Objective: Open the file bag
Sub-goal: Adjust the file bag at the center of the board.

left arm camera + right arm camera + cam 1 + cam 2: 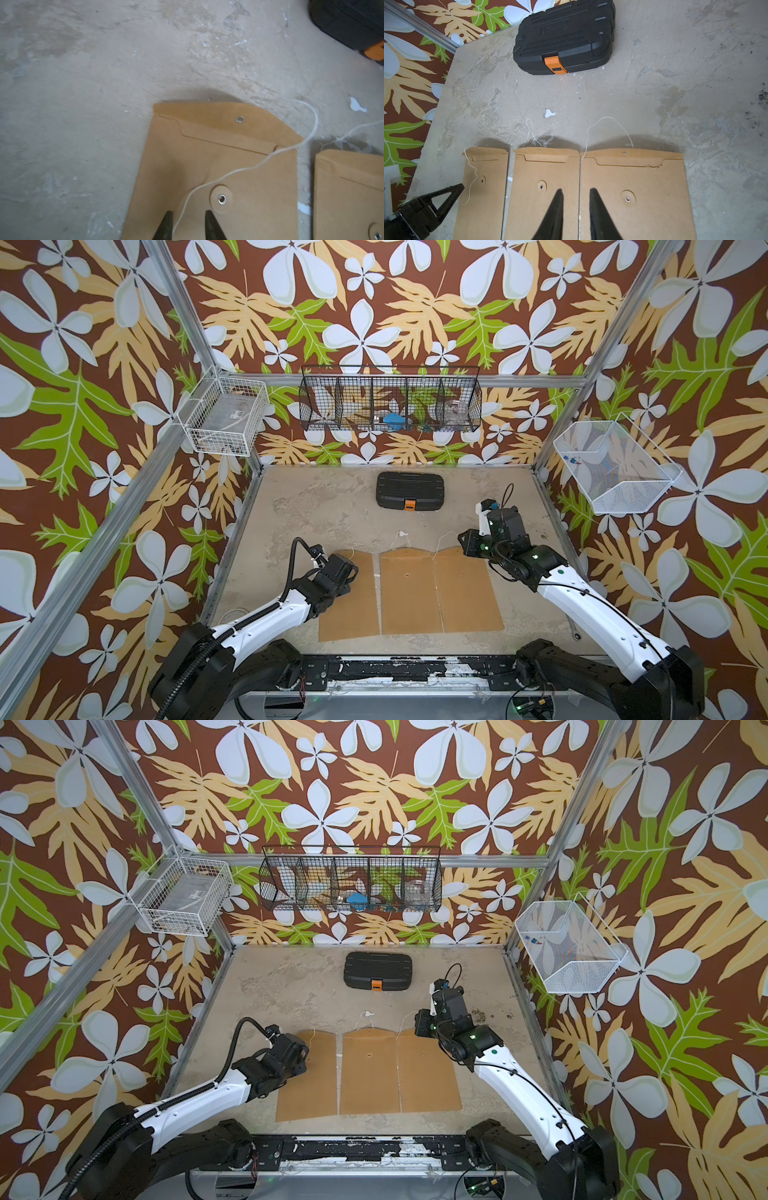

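Left gripper (188,212) hung low over the left bag (259,197), jaws parted a little with nothing pinched. The string (270,154) ran loose through the gap, passed beside the button (222,199) without being wound on it, and trailed off past the flap (207,116). With the string free, nothing tied that flap down, which seemed to be why it lay folded back toward the far edge of the table (83,104), mouth showing. Right gripper (576,189) hovered above the seam between the middle bag (533,207) and the right bag (643,218), jaws likewise slightly apart and empty, probably parked clear. All three bags lay flat, side by side along the front edge, flaps pointing at the case (564,35) by the far edge. Each flap looked open, so I judged the job near done.
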`<control>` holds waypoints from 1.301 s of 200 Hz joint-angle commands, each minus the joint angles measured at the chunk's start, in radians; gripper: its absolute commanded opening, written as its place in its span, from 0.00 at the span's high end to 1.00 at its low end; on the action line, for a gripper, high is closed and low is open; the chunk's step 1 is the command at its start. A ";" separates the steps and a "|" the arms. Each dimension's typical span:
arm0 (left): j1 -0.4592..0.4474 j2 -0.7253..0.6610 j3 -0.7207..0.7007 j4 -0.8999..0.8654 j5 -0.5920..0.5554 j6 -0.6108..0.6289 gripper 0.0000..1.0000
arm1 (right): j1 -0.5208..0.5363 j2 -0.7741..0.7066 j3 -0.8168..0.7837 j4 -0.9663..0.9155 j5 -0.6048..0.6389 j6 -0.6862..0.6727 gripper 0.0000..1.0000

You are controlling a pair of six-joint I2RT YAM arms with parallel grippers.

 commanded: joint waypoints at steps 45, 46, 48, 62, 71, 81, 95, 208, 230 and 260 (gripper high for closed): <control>0.160 0.002 -0.014 0.072 -0.003 0.107 0.69 | 0.001 0.000 0.020 -0.017 -0.004 -0.033 0.76; 0.162 0.003 -0.014 0.074 -0.002 0.108 0.69 | 0.001 0.000 0.021 -0.017 -0.004 -0.033 0.76; 0.165 0.004 -0.016 0.078 0.000 0.109 0.69 | 0.001 -0.001 0.022 -0.018 -0.004 -0.035 0.76; 0.178 0.016 -0.025 0.094 0.008 0.117 0.68 | 0.002 -0.003 0.029 -0.021 -0.003 -0.038 0.76; 0.182 0.025 -0.029 0.101 0.009 0.118 0.67 | 0.001 -0.004 0.032 -0.021 -0.003 -0.040 0.76; 0.185 0.032 -0.035 0.113 0.010 0.123 0.66 | 0.001 -0.005 0.033 -0.021 -0.004 -0.040 0.76; 0.192 0.043 -0.045 0.133 0.020 0.129 0.66 | 0.001 -0.004 0.033 -0.017 -0.007 -0.038 0.76; 0.200 0.105 -0.077 0.249 0.087 0.152 0.65 | 0.001 -0.022 0.039 -0.018 -0.021 -0.029 0.76; 0.200 0.114 -0.073 0.255 0.093 0.158 0.65 | 0.001 -0.026 0.037 -0.018 -0.022 -0.027 0.76; 0.200 0.120 -0.070 0.260 0.100 0.164 0.65 | 0.001 -0.027 0.038 -0.017 -0.024 -0.027 0.76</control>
